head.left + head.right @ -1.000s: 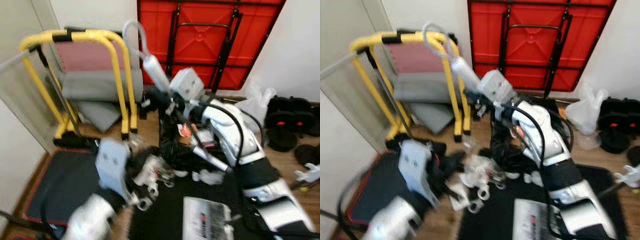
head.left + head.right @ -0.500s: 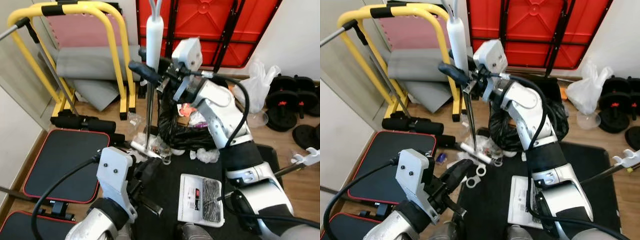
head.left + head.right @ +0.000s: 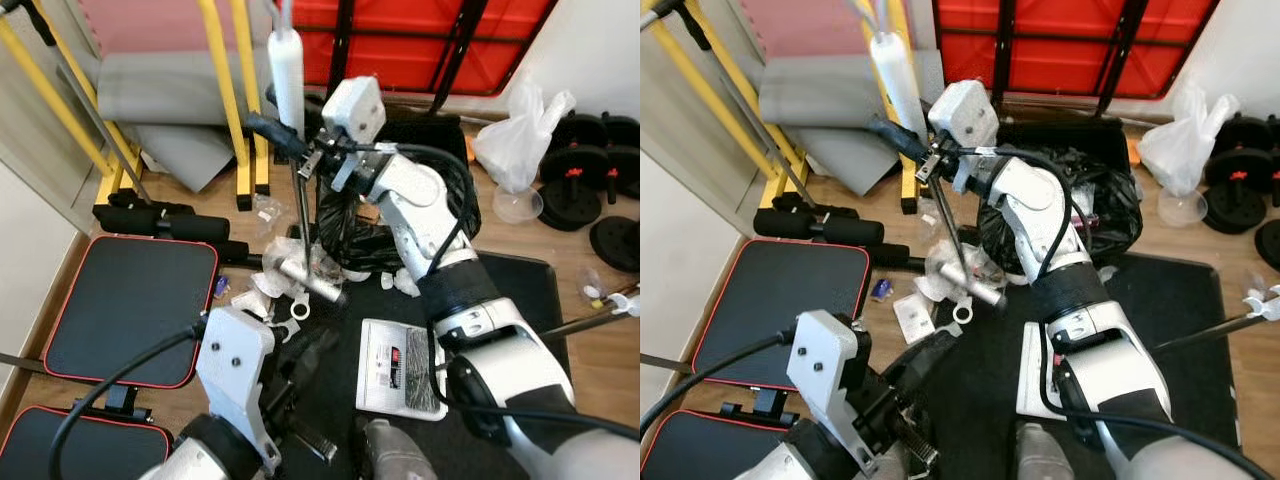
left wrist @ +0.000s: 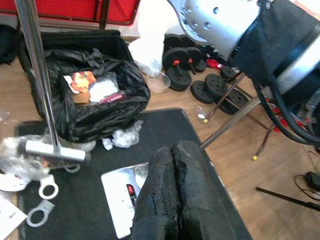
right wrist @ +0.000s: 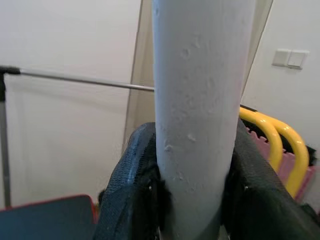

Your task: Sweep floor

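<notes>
The floor (image 3: 270, 205), bare wood at about eleven o'clock from the black mat (image 3: 500, 290), carries a scatter of white scraps and plastic rings (image 3: 275, 300) lying between the mat's edge and the padded black bench (image 3: 125, 295). The right gripper (image 3: 285, 135) has its jaws pinching the white grip of the sweeper pole (image 3: 287, 70), and the metal shaft runs down to a silver bar head (image 3: 310, 283) resting among the litter, just beside the black rubbish bag (image 3: 355, 235) at its two o'clock. The left gripper (image 4: 172, 200) hangs low over the mat, jaws pressed together on nothing. This looks like mid-stroke gathering; the next move probably calls for dragging the head through the scraps toward one heap without catching the bag.
</notes>
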`<state>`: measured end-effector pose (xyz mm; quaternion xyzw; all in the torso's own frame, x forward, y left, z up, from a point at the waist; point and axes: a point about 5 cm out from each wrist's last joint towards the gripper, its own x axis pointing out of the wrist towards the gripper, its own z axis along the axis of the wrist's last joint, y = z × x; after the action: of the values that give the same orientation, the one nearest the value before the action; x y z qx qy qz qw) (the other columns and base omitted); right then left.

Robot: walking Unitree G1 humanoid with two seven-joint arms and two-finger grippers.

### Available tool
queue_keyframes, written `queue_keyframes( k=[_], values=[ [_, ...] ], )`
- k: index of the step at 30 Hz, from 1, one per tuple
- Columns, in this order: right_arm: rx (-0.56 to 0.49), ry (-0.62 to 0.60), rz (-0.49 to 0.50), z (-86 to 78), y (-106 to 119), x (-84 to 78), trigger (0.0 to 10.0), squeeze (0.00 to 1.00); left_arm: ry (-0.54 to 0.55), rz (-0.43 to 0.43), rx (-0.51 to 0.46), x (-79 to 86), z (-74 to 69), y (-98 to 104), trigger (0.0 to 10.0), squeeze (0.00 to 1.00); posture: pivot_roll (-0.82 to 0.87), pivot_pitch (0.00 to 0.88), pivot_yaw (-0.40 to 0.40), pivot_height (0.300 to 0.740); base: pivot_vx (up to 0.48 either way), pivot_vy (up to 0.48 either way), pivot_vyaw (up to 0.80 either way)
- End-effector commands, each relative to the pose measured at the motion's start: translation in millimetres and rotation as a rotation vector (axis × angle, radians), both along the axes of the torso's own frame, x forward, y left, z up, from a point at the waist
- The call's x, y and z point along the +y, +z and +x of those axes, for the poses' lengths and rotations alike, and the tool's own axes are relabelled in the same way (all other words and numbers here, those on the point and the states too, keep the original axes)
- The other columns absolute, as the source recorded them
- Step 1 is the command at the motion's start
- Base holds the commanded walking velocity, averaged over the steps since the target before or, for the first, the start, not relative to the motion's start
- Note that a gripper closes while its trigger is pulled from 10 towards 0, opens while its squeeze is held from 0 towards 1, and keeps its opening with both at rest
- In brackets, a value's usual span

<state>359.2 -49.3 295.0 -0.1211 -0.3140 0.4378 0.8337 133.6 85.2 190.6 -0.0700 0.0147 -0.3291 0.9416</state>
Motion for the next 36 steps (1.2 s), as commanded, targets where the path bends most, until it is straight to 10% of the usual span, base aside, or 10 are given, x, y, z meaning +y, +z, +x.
queue_keyframes(
  k=[1, 18, 24, 36],
  values=[
    [-0.095, 0.002, 0.018, -2.1, 16, 5.7, 10.0, 0.0, 0.035, -0.012, 0.027, -1.4, -6.1, -2, 10.0, 0.0, 0.06, 0.386, -0.058, 0.74, 0.0, 0.0, 0.0],
    [-0.2, -0.015, -0.129, 7.7, 20, 23.1, 10.0, 0.0, 0.021, -0.048, 0.04, -7.3, -21.7, -5, 10.0, 0.0, 0.12, 0.441, -0.051, 0.74, 0.0, 0.0, 0.0],
    [0.065, 0.059, -0.364, 13.3, -44, 30.7, 10.0, 0.0, 0.028, -0.053, 0.041, -8.9, -23.6, -5, 10.0, 0.0, 0.11, 0.435, -0.056, 0.74, 0.0, 0.0, 0.0],
    [0.276, 0.217, -0.35, 18.4, -44, 9.6, 10.0, 0.0, 0.032, -0.05, 0.032, -7.0, -20.5, -4, 10.0, 0.0, 0.06, 0.408, -0.059, 0.74, 0.0, 0.0, 0.0]
  ],
)
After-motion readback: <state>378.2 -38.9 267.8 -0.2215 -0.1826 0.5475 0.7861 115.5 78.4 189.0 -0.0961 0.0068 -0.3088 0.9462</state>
